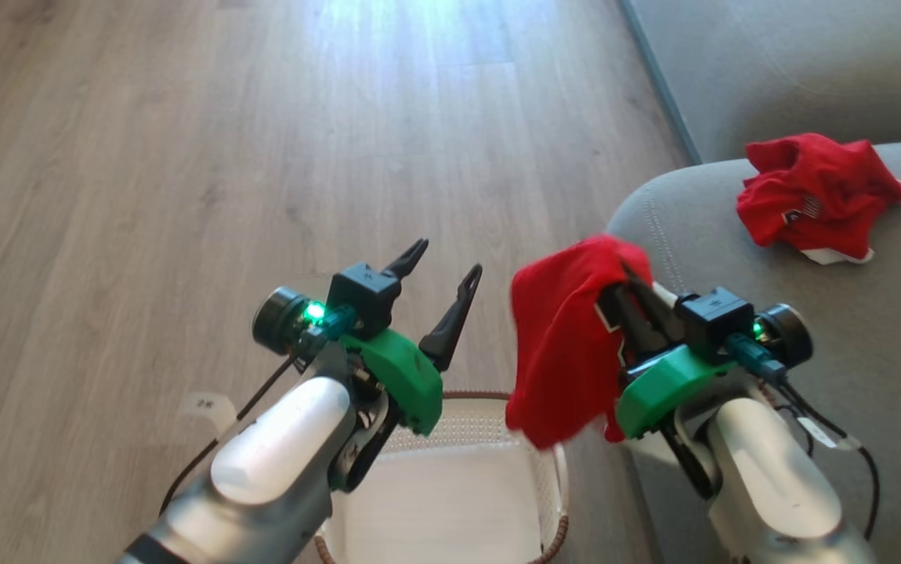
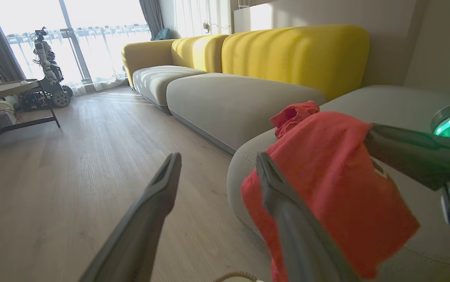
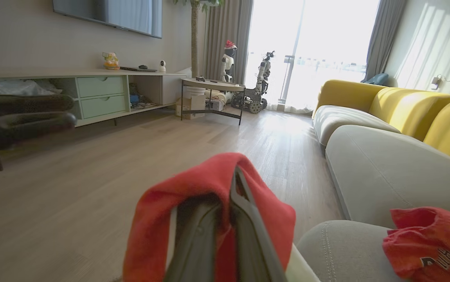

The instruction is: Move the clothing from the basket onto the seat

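Two pieces of red clothing are out in the open from where I stand. One crumpled garment lies on the grey seat, bunched up on the cushion with a strip of white trim poking out at its near edge and black, white-outlined lettering on a fold. The other, a hanging garment, is draped over the right gripper, whose long dark fingers are pinched together on the cloth; it dangles in the air just by the seat's rounded corner, above the right-hand rim of the basket, well apart from the piece on the cushion. The left gripper hovers above the basket's far rim with its fingers spread wide and nothing between them. The basket itself sits on the wooden floor, close against the seat's front.
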